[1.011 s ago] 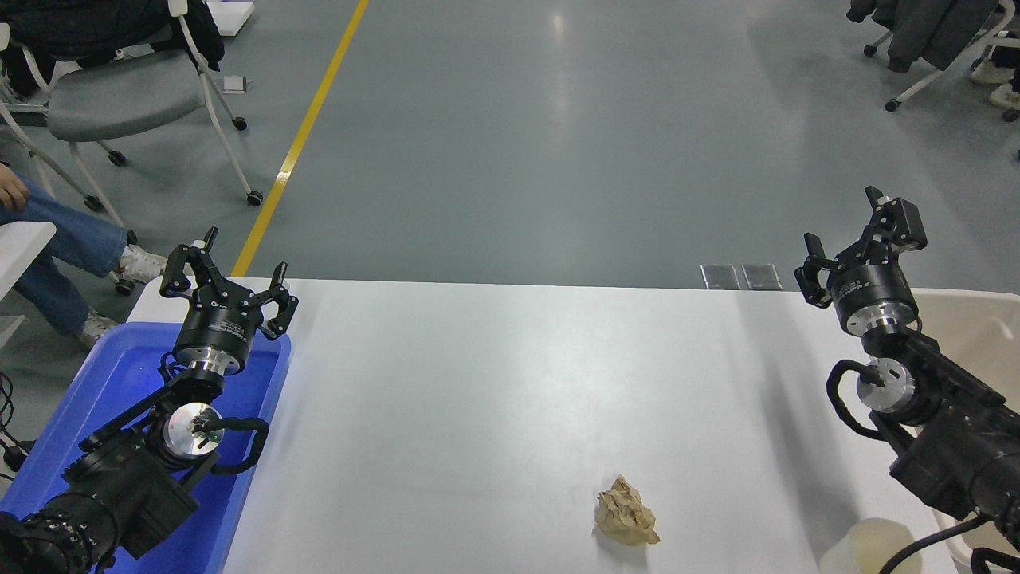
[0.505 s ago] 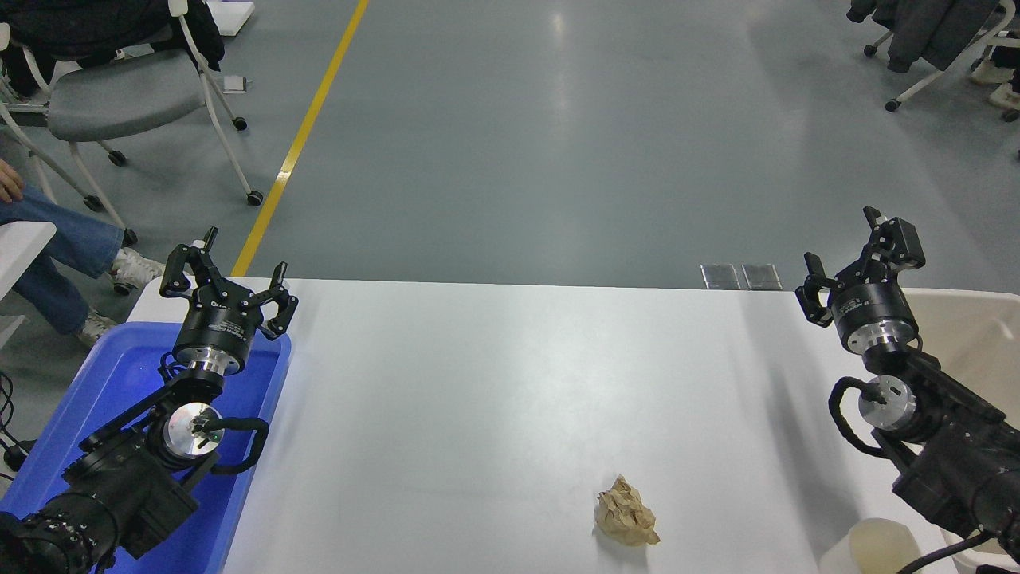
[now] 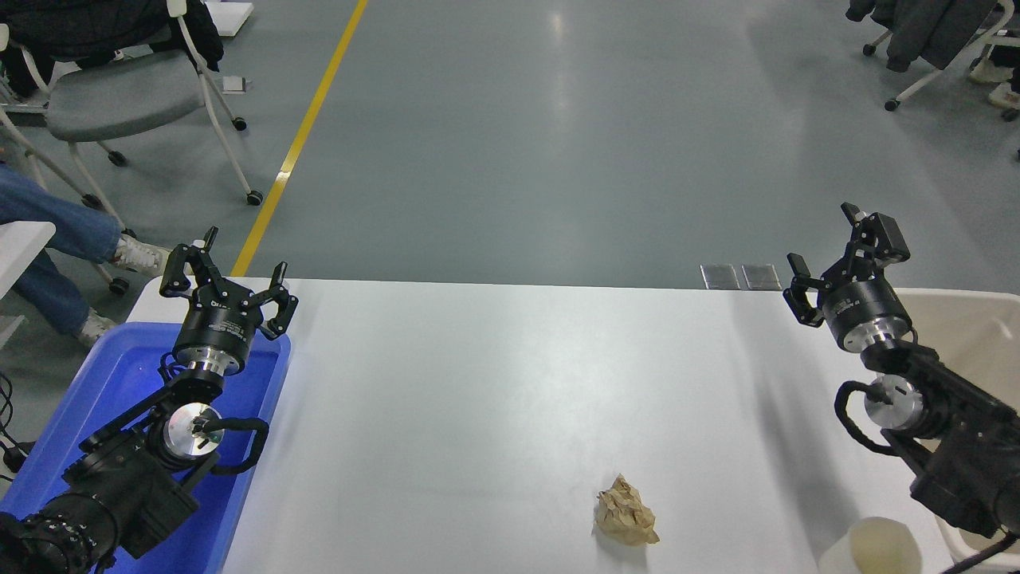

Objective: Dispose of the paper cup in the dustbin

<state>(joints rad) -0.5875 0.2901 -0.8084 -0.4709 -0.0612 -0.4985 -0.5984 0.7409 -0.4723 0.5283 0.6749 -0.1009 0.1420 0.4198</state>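
Note:
The paper cup [image 3: 875,547], cream-white, stands upright at the table's front right corner, partly cut by the picture's bottom edge. The dustbin [image 3: 968,331], a beige tub, sits at the right edge behind my right arm, which covers much of it. My right gripper [image 3: 837,253] is open and empty, raised over the table's far right edge, far beyond the cup. My left gripper [image 3: 227,275] is open and empty, parked over the blue tray at the left.
A crumpled brown paper ball [image 3: 626,512] lies on the white table [image 3: 494,383] left of the cup. A bright blue tray [image 3: 119,383] sits under my left arm. Chairs and a person's legs [image 3: 48,247] are beyond the table's left end.
My right gripper has drifted left and slightly down, and the arm has pulled back, so more of the cup shows. The person's leg at the left has shifted. The left arm has not moved.

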